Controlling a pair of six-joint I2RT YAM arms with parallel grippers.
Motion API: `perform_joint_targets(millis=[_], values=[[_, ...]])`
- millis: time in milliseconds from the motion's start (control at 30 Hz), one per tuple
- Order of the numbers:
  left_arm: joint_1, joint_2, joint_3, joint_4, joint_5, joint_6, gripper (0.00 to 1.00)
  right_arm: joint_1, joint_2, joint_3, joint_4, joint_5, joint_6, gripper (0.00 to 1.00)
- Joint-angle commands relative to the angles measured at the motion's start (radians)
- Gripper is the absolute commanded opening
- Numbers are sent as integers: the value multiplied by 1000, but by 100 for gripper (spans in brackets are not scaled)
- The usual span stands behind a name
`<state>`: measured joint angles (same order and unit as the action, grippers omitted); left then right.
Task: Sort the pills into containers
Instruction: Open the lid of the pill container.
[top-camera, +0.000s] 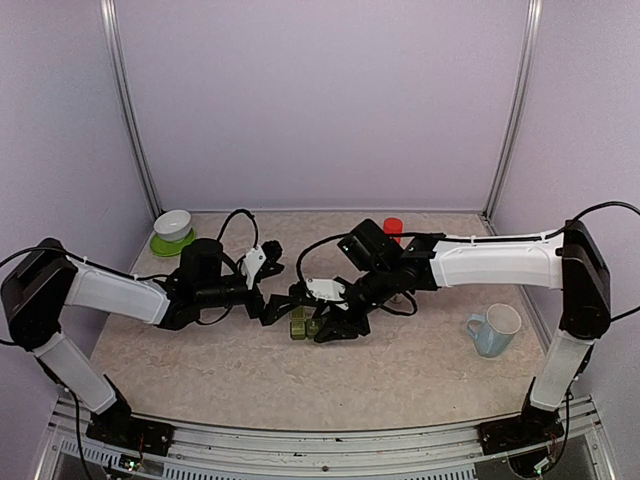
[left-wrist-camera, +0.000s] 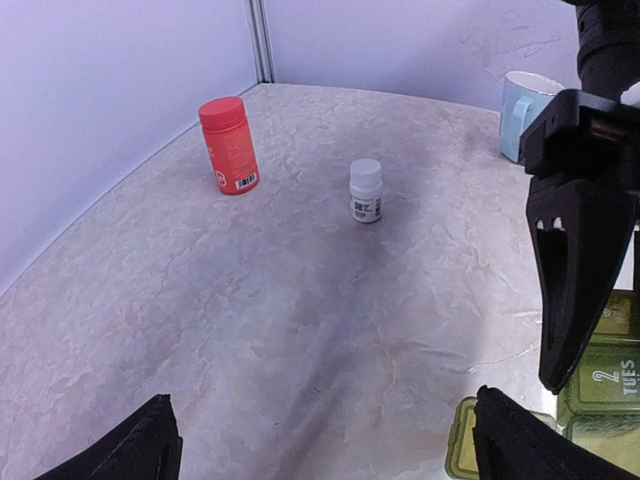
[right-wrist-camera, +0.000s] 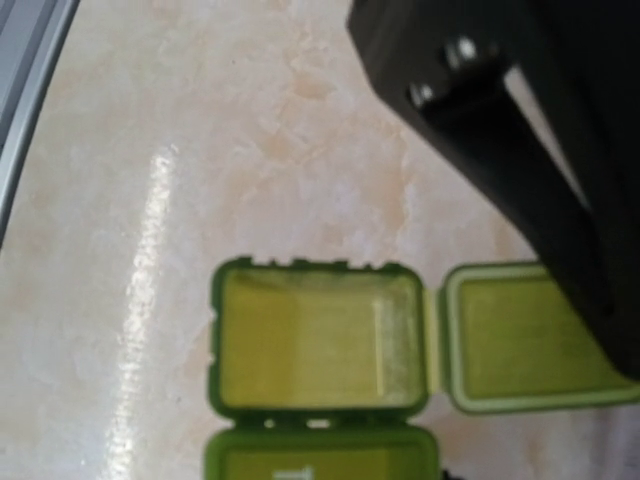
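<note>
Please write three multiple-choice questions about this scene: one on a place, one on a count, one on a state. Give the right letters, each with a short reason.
1. Where does the mug stand in the top view?
A. at the right
B. at the back left
C. in the middle

2. How many bottles does the left wrist view show?
A. one
B. two
C. four

3. How is the compartment in the middle of the right wrist view?
A. shut
B. open and empty
C. open and full of pills

Answers:
1 A, it stands far to the right.
2 B, a red bottle and a white bottle.
3 B, its lid lies flipped aside and nothing shows inside.
</note>
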<state>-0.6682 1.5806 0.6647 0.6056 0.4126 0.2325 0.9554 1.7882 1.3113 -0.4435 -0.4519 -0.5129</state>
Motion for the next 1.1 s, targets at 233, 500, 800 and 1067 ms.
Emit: perform_joint_targets(millis=[233,500,800,1067], values=[[12,43,54,-67,-23,3,99,13,-57,-7,45,10,-10,33],[13,43,57,-76,6,12,99,14,-81,-35,88,44,-6,33],[18,29,49,-75,32,19,99,13,-68,-36,96,80,2,33],[55,2,21,-23,-40,-45,99,15,-53,-24,68,37,-3,33]])
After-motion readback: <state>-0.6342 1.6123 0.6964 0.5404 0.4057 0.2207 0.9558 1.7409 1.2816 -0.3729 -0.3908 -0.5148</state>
